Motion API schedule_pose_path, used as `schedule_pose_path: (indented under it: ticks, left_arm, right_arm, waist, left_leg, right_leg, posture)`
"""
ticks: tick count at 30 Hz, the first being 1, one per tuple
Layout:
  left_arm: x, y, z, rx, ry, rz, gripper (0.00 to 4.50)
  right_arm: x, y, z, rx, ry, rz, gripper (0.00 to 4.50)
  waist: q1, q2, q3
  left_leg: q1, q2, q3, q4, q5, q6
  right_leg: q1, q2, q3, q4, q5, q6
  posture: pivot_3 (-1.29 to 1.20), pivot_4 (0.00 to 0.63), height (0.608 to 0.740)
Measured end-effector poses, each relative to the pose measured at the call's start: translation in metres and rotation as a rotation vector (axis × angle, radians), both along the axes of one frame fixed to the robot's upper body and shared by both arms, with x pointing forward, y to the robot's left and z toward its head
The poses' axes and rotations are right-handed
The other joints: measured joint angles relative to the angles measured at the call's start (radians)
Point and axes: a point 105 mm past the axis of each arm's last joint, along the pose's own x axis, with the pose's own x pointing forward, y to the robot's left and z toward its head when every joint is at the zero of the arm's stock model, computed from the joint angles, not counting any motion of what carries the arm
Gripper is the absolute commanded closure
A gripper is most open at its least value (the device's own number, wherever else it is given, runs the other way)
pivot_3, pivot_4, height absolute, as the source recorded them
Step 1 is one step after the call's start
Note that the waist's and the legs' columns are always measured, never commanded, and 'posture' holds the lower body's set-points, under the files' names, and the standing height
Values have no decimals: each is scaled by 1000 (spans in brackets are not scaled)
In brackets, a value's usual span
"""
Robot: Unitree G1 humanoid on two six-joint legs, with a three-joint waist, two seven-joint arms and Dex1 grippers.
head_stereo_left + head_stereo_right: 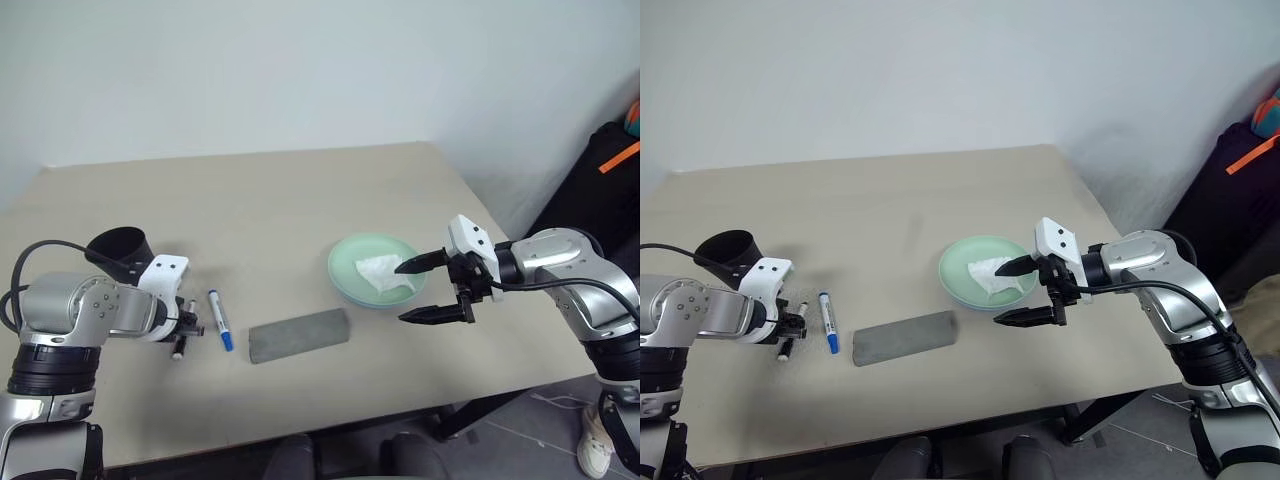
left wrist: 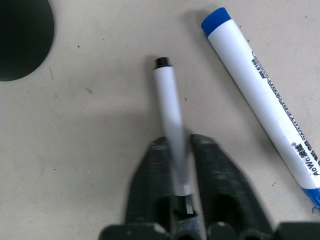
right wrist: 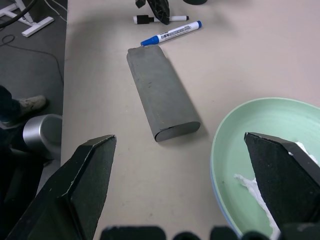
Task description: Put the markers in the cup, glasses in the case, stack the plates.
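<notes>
Head views: one beige tabletop [image 1: 280,200], two markers on it. Blue-capped marker [image 1: 220,320] lying flat and loose, just left of one closed grey case [image 1: 299,334]. Black-capped marker [image 1: 181,345] pinched in the left pincer [image 1: 186,328], lying flat on the tabletop. One black cup [image 1: 120,250] right behind that arm, well apart from the case. One light green plate [image 1: 375,270] visible right of the case, with one crumpled white tissue [image 1: 384,272] sitting in it. Right pincer [image 1: 432,290] hanging over the plate's near-right edge, spread wide, holding nothing.

Left wrist view: both black fingers [image 2: 220,175] clamped tight on the white barrel of the black-capped marker [image 2: 167,100], black end sticking out ahead. Blue-capped marker [image 2: 265,100] lying beside it, not touching. Dark curve of the cup [image 2: 22,37] in one corner.

Right wrist view: two fingers [image 3: 87,185] far apart, nothing between them. Green plate [image 3: 250,145] with a thin light blue edge showing under its rim, could be a second plate, can't tell for sure. Tissue [image 3: 255,187] partly hidden. Case [image 3: 160,92] lying flat between plate and markers; both markers [image 3: 172,32] beyond it, the left pincer [image 3: 157,7] on the black-capped one.
</notes>
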Motion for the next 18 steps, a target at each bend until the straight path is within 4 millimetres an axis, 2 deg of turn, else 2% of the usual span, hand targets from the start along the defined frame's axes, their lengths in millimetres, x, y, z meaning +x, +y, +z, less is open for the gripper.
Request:
schedule_pose_path:
  ticks: [10,14,18]
  left_arm:
    - [-3,0,2,17,15,-34,4459]
    - [-6,-8,26,62,-16,-196,4459]
    - [7,-20,57,54,-181,-355,4459]
  right_arm:
    - [0,0,0,1,-1,1,37]
    - [0,0,0,2,-2,2,37]
    - [0,1,0,4,-3,3,37]
  waist:
    - [0,0,0]
    - [0,-3,1]
    - [3,-3,2]
  left_leg:
    - [0,0,0,0,0,0]
    - [-2,0,1,0,-1,-2]
    - [-2,0,1,0,-1,-2]
  right_leg:
    - [0,0,0,0,0,0]
    - [-2,0,0,0,0,-1]
    - [-3,0,0,-1,0,-1]
  posture:
    - [0,0,740]
    - [0,0,740]
    - [0,0,740]
